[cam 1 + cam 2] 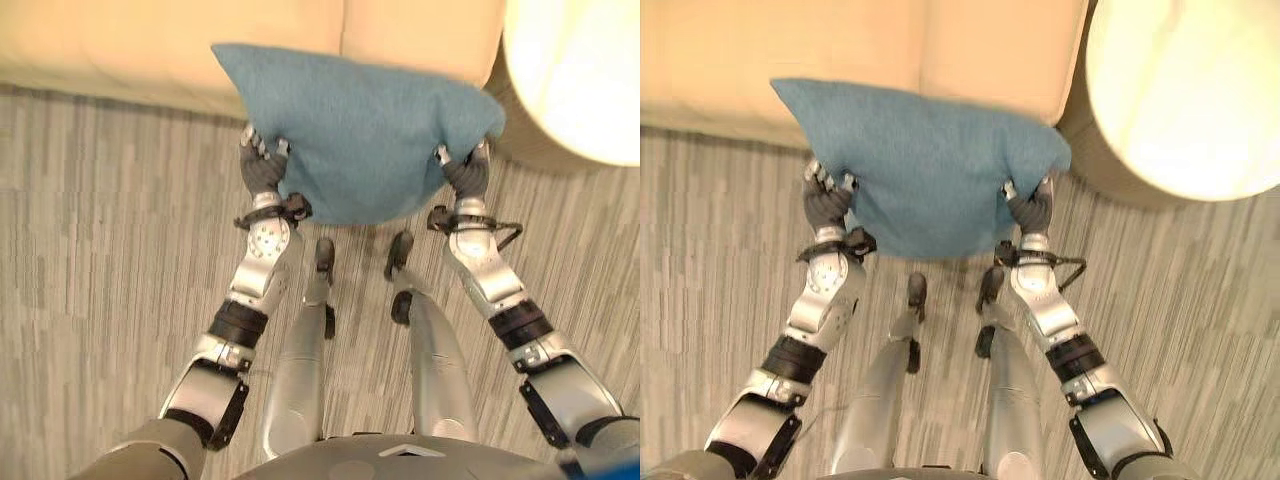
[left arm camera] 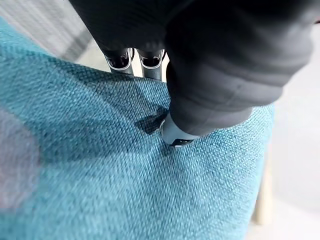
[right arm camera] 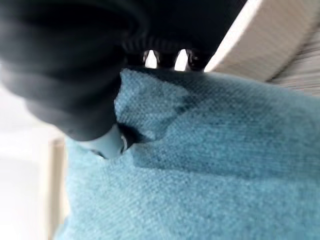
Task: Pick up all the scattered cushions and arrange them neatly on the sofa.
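Both hands, left hand [image 1: 262, 172] and right hand [image 1: 467, 176], pinch the teal cushion [image 1: 360, 130] (fingers curled on it) before the cream sofa [image 1: 150, 45].

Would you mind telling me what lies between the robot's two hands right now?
The blue cushion spans the stretch between the left hand and right hand, each gripping one side, as the left eye view shows.

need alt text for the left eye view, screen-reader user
A blue cushion is held up between the robot's left hand and right hand, each pinching a lower corner. Beyond it is the front edge of a cream sofa, with grey striped carpet below.
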### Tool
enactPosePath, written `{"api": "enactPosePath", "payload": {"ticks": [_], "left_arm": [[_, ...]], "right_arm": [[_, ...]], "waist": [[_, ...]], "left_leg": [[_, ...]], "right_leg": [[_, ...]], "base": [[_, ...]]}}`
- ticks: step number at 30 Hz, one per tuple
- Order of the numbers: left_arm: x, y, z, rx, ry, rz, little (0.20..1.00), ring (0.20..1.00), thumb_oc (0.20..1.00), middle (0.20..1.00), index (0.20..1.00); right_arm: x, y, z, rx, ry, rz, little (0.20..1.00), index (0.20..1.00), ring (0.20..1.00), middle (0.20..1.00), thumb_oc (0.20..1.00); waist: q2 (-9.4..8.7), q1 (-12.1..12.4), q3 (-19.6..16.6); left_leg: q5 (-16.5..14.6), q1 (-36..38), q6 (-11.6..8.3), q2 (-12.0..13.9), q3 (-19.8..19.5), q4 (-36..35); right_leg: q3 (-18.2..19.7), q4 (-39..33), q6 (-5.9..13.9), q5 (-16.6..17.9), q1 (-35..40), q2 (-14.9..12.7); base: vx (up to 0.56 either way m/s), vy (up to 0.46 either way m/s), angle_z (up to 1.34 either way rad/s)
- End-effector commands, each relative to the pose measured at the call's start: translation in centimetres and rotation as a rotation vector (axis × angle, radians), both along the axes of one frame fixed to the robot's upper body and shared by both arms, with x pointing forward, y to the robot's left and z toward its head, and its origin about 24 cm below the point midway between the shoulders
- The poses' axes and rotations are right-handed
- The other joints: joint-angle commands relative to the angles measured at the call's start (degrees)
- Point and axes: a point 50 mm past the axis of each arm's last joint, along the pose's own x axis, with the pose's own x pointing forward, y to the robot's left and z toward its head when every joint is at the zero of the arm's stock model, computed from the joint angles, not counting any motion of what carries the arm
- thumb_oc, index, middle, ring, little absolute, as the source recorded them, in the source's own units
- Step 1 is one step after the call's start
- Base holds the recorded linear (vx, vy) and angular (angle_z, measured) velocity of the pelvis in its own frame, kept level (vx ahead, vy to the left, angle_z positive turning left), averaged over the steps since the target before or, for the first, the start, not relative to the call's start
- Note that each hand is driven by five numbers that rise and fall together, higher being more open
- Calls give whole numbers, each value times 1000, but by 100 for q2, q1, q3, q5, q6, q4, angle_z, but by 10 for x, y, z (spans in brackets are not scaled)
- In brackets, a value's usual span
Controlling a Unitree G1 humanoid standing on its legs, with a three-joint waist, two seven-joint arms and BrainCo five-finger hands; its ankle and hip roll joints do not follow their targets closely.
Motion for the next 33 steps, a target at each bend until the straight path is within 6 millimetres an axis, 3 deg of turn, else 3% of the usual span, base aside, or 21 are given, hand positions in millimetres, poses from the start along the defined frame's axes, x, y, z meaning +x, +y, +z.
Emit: {"api": "enactPosePath", "payload": {"ticks": [1, 5, 11, 16, 19, 25, 26, 27, 28, 31, 33], "left_arm": [[6, -50, 58, 39, -307, -222, 200, 200, 200, 200, 200], [-21, -24, 27, 114, -233, -205, 200, 200, 200, 200, 200], [-30, -13, 9, 128, -160, -199, 200, 200, 200, 200, 200], [-33, -15, 0, 91, -124, -223, 200, 200, 200, 200, 200], [-37, -11, -6, 93, -95, -218, 200, 200, 200, 200, 200], [-46, 10, -7, 143, -77, -175, 200, 200, 200, 200, 200], [-45, 10, -2, 154, -100, -170, 200, 200, 200, 200, 200], [-45, 10, -1, 154, -109, -169, 200, 200, 200, 200, 200], [-45, 7, 2, 159, -123, -171, 200, 200, 200, 200, 200], [-43, 3, 5, 165, -141, -181, 200, 200, 200, 200, 200], [-42, 0, 5, 170, -146, -195, 200, 200, 200, 200, 200]], "right_arm": [[-10, 47, 52, 21, -293, 247, 200, 200, 200, 200, 200], [-33, 26, 34, -11, -259, 259, 200, 200, 200, 200, 200], [-42, 12, 27, -36, -234, 255, 200, 200, 200, 200, 200], [-46, -2, 21, -37, -208, 209, 200, 200, 200, 200, 200], [-47, 1, 19, -18, -194, 224, 200, 200, 200, 200, 200], [-47, 11, 25, 5, -219, 273, 200, 200, 200, 200, 200], [-48, 9, 26, 9, -227, 252, 200, 200, 200, 200, 200], [-48, 7, 27, 1, -231, 242, 200, 200, 200, 200, 200], [-49, 3, 27, -20, -235, 219, 200, 200, 200, 200, 200], [-49, -6, 21, -51, -203, 185, 200, 200, 200, 200, 200], [-50, -11, 15, -57, -179, 166, 200, 200, 200, 200, 200]], "waist": [[27, 63, -280], [30, 216, -779], [-54, 360, -1152], [-95, 438, -1159], [-169, 493, -1275], [-281, 694, -1245], [-313, 586, -1163], [-319, 546, -1166], [-314, 458, -1126], [-253, 262, -1037], [-273, 152, -989]], "left_leg": [[-57, 536, -213, -170, -272, -187], [-12, 1914, -334, 13, -231, -719], [33, 2445, -368, 60, -250, -992], [-64, 2421, -385, 44, 22, -793], [-230, 2618, -271, 18, 113, -792], [-456, 2923, 101, -199, 8, -818], [-477, 2951, 164, -258, -142, -782], [-467, 2931, 193, -302, -197, -774], [-441, 2900, 249, -404, -377, -749], [-411, 3016, 281, -537, -808, -809], [-449, 3073, 264, -650, -1077, -791]], "right_leg": [[-210, -884, 695, 6, 1370, 6], [-459, -1643, 725, -85, 3066, 199], [-664, -2106, 749, -86, 3820, 310], [-1231, -2109, 801, -125, 4137, 124], [-1301, -2070, 841, -110, 4300, 23], [-730, -1222, 904, -242, 4110, -252], [-110, -997, 835, -345, 3926, -23], [202, -1032, 849, -358, 3812, 117], [742, -1139, 798, -336, 3606, 393], [1227, -1174, 780, -127, 3141, 712], [1231, -1263, 766, -83, 3139, 731]], "base": [[138, -68, 9], [271, -108, 30], [103, -19, 32], [-11, 79, 72], [85, 200, 42], [49, 254, -12], [29, 137, 7], [82, 138, 43], [96, 92, 111], [147, 46, 93], [150, -16, 121]]}}
